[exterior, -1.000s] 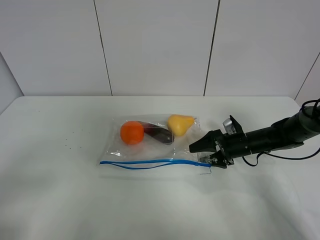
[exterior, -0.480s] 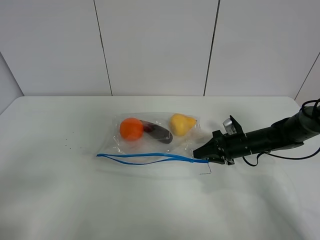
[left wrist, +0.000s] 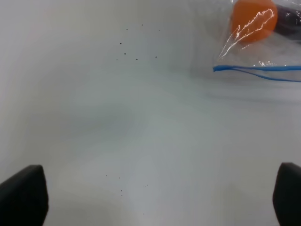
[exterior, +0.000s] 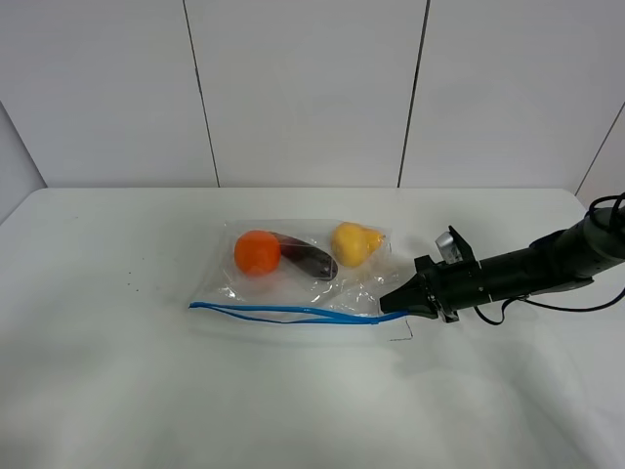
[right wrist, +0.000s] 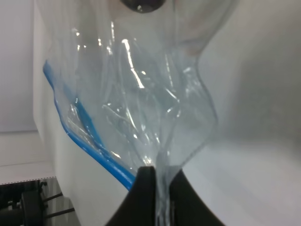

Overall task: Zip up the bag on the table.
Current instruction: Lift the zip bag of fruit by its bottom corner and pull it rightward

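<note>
Clear, crinkly plastic forms the zip bag (exterior: pixel 293 283), which lies near the middle of the white table (exterior: pixel 127 391), with its blue zipper strip (exterior: pixel 273 312) along the edge nearest the high camera. Through the film show an orange fruit (exterior: pixel 257 254), a dark purple fruit (exterior: pixel 311 260) touching it, and a yellow, pear-shaped fruit (exterior: pixel 354 242) just beside that. The right gripper (exterior: pixel 388 302) reaches in low from the right and is pinched closed on the bag's corner at the right-hand end of the zipper strip (its wrist view shows the film squeezed between the two dark fingers (right wrist: pixel 141 197)). The strip's two halves stand slightly apart along part of their length. The left gripper (left wrist: pixel 155 195) hangs over bare table, fingers spread wide and apart from the bag, with a few dark specks (left wrist: pixel 136 59) on the tabletop ahead of it.
</note>
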Controlling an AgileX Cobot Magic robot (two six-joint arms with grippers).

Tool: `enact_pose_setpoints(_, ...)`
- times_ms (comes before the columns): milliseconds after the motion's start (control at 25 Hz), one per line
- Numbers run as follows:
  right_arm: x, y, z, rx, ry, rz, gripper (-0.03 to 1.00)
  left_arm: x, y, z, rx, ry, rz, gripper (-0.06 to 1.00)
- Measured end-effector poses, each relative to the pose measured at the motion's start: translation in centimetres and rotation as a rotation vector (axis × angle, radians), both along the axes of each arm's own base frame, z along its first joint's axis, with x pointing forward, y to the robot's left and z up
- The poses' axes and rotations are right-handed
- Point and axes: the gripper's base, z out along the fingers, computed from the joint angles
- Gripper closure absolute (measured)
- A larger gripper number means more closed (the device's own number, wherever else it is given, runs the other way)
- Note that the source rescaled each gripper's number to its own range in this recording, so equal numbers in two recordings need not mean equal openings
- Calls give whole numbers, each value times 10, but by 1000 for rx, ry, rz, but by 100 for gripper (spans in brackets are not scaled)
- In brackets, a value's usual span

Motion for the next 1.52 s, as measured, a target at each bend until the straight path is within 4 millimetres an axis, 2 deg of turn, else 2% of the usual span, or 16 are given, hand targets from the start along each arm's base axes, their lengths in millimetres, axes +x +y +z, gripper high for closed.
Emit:
enact_pose_setpoints(480, -1, -1, -2, -24, -1, 13, 97, 0, 0, 0, 0, 0, 0, -6)
enact_pose_setpoints(760, -4, 3, 4, 51, 22, 39, 97, 0, 0, 0, 0, 0, 0, -6)
enact_pose_setpoints(1160, -4, 6, 43, 118, -38, 72, 97, 0, 0, 0, 0, 0, 0, -6)
enact_pose_setpoints(1520, -6, 6, 88, 118, -114, 67, 97, 0, 0, 0, 0, 0, 0, -6)
